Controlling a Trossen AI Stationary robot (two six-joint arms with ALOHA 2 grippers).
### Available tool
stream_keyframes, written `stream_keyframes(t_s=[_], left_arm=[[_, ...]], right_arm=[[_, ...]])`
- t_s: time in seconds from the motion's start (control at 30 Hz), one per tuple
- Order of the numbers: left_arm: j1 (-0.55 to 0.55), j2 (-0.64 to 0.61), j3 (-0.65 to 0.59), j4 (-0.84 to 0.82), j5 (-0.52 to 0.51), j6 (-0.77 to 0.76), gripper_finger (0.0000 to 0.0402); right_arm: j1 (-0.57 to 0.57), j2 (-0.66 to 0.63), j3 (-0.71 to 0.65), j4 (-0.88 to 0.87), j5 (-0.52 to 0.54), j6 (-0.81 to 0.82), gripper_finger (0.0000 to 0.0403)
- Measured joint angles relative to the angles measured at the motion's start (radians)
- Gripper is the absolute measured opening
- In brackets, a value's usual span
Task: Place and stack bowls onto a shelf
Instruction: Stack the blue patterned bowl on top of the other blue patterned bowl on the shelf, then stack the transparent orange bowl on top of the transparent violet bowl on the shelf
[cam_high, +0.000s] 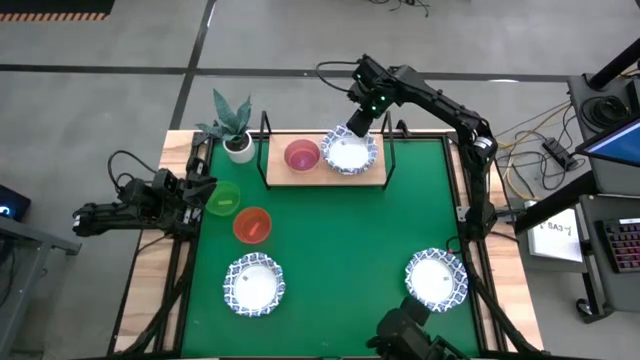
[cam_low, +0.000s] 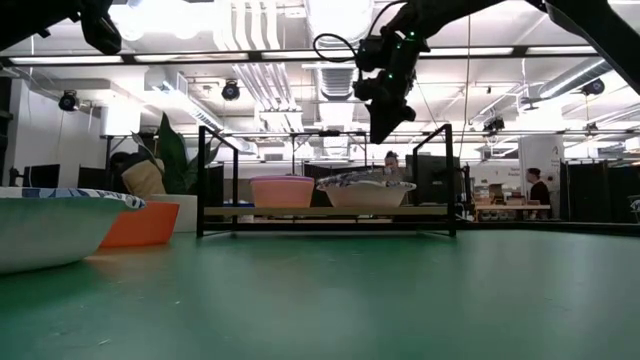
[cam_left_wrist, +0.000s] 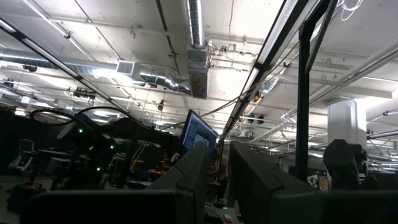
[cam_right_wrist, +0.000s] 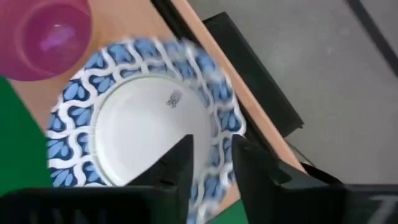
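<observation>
The shelf (cam_high: 372, 178) stands at the table's far edge, a wooden board on a black frame. On it rest a pink bowl (cam_high: 301, 155) and, to its right, a white bowl with a blue patterned rim (cam_high: 349, 153). My right gripper (cam_high: 358, 124) hangs above that bowl's far rim, open by a narrow gap and clear of it in the low view (cam_low: 384, 128); its wrist view looks down on the bowl (cam_right_wrist: 134, 124). My left gripper (cam_high: 203, 190) waits at the table's left edge, pointing up, slightly open (cam_left_wrist: 217, 168).
On the green mat (cam_high: 340, 240) sit a green bowl (cam_high: 222, 198), a red bowl (cam_high: 252, 225) and two blue-rimmed white bowls, near left (cam_high: 254, 284) and near right (cam_high: 436, 278). A potted plant (cam_high: 236, 140) stands left of the shelf. The shelf's right end is taken up by the blue-rimmed bowl.
</observation>
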Motion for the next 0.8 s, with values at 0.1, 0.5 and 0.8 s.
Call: stream_keyframes(t_s=[0.1, 0.5, 0.8], left_arm=[[0.000, 0.000, 0.000, 0.000, 0.000, 0.000, 0.0052], [0.000, 0.000, 0.000, 0.000, 0.000, 0.000, 0.0052], [0.000, 0.000, 0.000, -0.041, 0.000, -0.021, 0.0052]], right_arm=[[0.000, 0.000, 0.000, 0.000, 0.009, -0.001, 0.0132], [0.051, -0.048, 0.006, -0.079, -0.133, 0.017, 0.0150], [0.272, -0.129, -0.102, -0.023, -0.158, -0.006, 0.0136]])
